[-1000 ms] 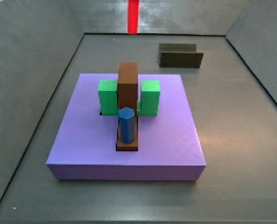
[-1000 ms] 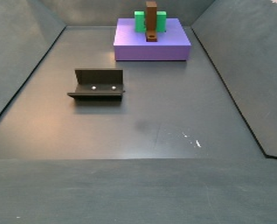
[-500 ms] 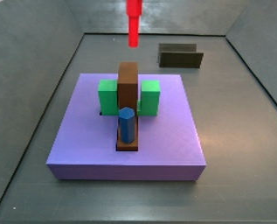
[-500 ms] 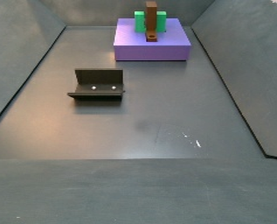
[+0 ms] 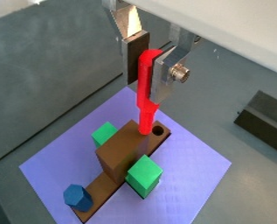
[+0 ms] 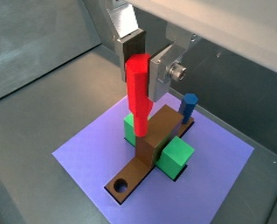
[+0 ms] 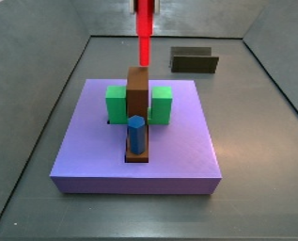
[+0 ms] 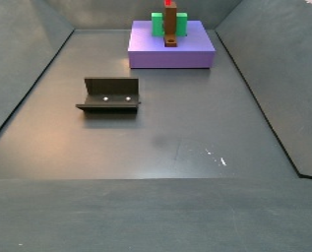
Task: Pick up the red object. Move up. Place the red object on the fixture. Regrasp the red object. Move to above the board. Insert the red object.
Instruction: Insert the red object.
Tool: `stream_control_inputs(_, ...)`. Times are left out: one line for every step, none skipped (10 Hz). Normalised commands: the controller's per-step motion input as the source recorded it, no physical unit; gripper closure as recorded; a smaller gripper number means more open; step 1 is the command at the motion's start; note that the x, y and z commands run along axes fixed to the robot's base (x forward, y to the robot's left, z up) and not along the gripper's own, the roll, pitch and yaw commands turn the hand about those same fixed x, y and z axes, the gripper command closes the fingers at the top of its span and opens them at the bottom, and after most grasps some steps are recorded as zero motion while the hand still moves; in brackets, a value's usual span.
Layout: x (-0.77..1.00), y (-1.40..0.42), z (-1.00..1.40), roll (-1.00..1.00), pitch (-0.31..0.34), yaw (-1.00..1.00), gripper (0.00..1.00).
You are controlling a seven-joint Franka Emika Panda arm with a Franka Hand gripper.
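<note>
Two silver fingers of the claw clamp the red object, which hangs upright above the board, its lower end near the brown bar's hole.

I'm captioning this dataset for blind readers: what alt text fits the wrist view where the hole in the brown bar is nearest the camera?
The gripper holds the red object upright above the board. On the board, a brown bar with a round hole at its end lies between two green blocks, with a blue peg at its far end.
</note>
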Motion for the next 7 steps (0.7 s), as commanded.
stream_control_inputs(0.00, 0.00, -0.25, -0.18, -0.083, 0.00, 1.00)
stream_control_inputs(0.00, 0.00, -0.24, -0.18, -0.083, 0.00, 1.00)
stream_control_inputs(0.00, 0.00, -0.25, -0.18, -0.077, 0.00, 1.00)
stream_control_inputs(0.00, 0.00, -0.24, -0.18, -0.083, 0.00, 1.00)
stream_control_inputs(0.00, 0.00, -0.24, -0.18, -0.084, 0.00, 1.00)
stream_control_inputs(0.00, 0.00, -0.23, -0.18, -0.086, 0.00, 1.00)
stream_control_inputs(0.00, 0.00, -0.23, -0.18, -0.083, 0.00, 1.00)
